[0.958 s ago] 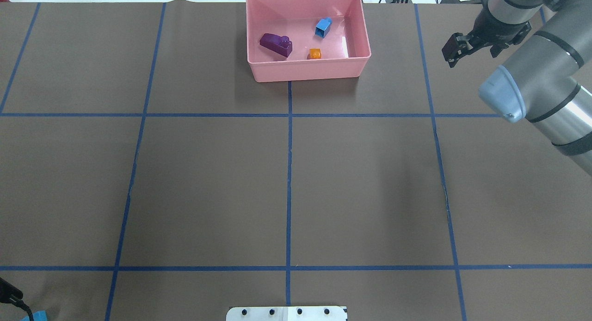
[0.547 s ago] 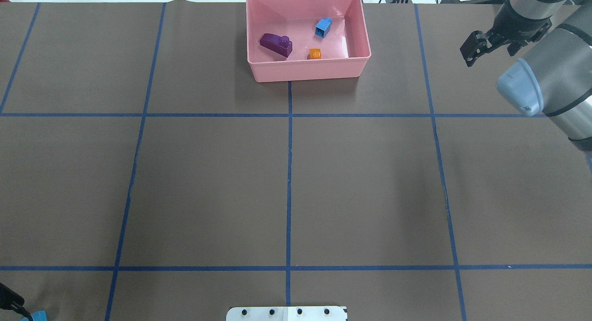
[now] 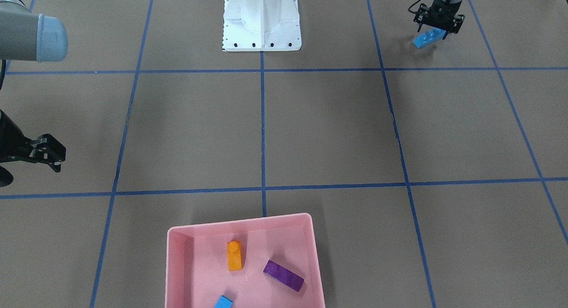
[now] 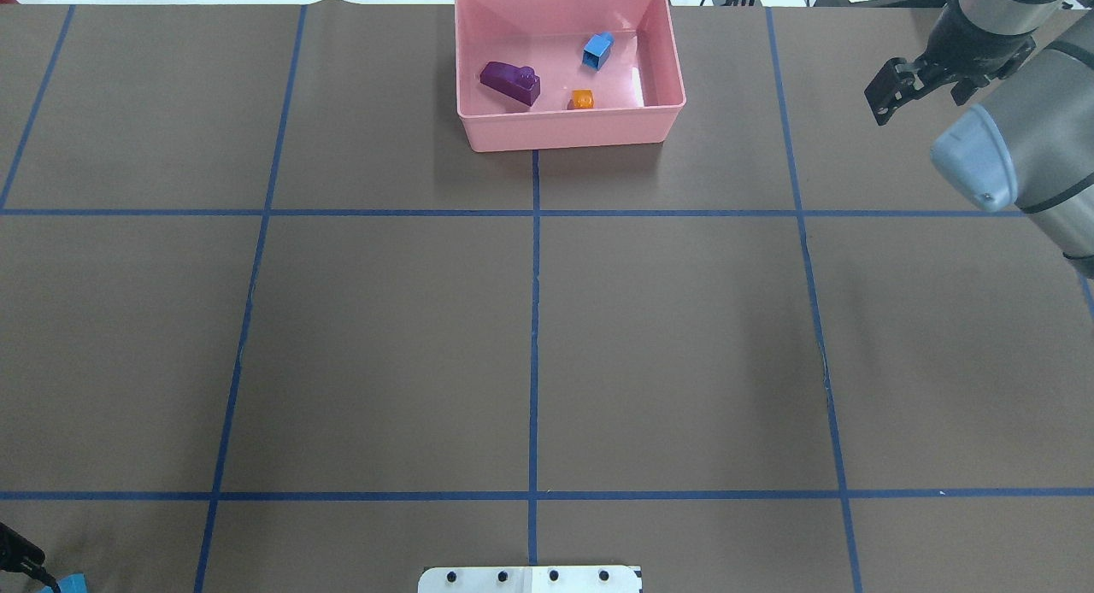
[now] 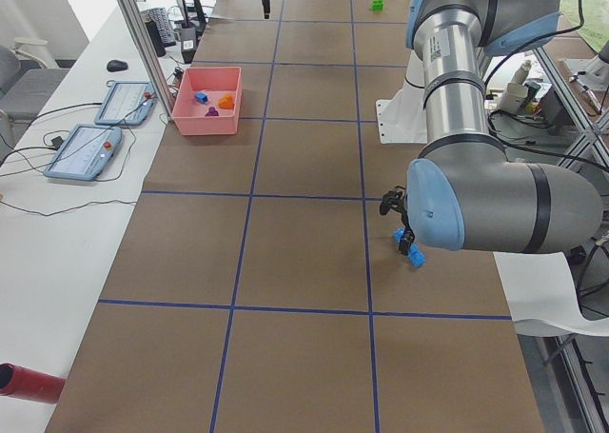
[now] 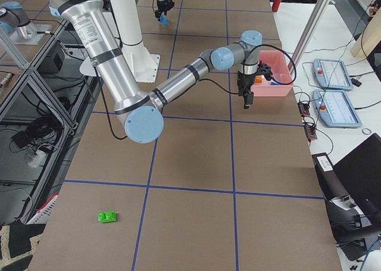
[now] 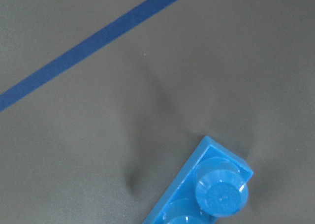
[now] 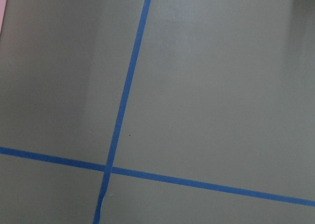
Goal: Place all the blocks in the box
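Note:
The pink box (image 4: pixel 564 133) stands at the table's far middle and holds the purple brick (image 4: pixel 510 82), the small blue brick (image 4: pixel 598 50) and the orange brick (image 4: pixel 582 100). The box also shows in the front view (image 3: pixel 177 263). The long blue brick (image 3: pixel 427 38) lies near the robot's base. My left gripper (image 3: pixel 437 29) stands over one end of it, jaws apart on either side. The left wrist view shows that brick (image 7: pixel 206 194) low in frame. The green brick (image 6: pixel 108 216) lies alone far on my right. My right gripper (image 4: pixel 882 106) hovers open and empty, right of the box.
The white robot pedestal (image 3: pixel 262 19) stands at the table's near edge. Blue tape lines (image 4: pixel 534 319) grid the brown table. Two tablets (image 5: pixel 124 100) and a red cylinder (image 5: pixel 29 381) lie on the side bench beyond the table's far edge.
My right gripper has moved further right, away from the box. My left gripper has shifted slightly lower at the bottom-left corner. The bricks in the box have not moved.

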Tool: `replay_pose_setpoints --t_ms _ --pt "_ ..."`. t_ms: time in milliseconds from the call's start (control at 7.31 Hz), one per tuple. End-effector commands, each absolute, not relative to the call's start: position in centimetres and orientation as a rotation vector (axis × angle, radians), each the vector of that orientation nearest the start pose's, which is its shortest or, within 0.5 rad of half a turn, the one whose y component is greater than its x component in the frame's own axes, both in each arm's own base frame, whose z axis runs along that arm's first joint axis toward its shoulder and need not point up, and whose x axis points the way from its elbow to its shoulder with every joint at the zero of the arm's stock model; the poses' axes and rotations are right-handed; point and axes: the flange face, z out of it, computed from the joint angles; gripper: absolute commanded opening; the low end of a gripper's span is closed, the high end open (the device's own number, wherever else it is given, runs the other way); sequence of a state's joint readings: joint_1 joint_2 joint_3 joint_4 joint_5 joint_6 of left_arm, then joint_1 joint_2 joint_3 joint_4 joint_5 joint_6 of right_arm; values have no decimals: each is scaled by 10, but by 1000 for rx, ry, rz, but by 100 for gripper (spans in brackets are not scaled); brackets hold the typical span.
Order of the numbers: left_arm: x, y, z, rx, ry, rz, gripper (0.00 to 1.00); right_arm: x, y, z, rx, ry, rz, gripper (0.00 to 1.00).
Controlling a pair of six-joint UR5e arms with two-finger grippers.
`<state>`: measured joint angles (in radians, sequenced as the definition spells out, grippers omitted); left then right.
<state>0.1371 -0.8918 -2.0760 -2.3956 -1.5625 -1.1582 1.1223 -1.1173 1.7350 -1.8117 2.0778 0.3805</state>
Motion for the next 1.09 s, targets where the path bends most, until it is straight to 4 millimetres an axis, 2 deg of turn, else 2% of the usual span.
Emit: replay_pose_setpoints --t_ms 0,137,274,547,821,958 --pt "277 -97 578 100 663 526 9 -169 -600 396 119 -591 -210 100" --pt "273 -99 574 105 690 519 0 -141 -598 416 112 -599 -228 100" --pt "262 -102 569 109 725 506 0 -111 -589 445 90 -624 -241 100" --pt "218 -108 530 98 797 483 0 -41 -561 515 76 -628 -340 100" --pt "201 -131 500 9 877 357 0 2 -504 594 17 -623 -412 100" --pt "189 -139 496 -63 912 322 0 16 -470 625 47 -635 -403 100"
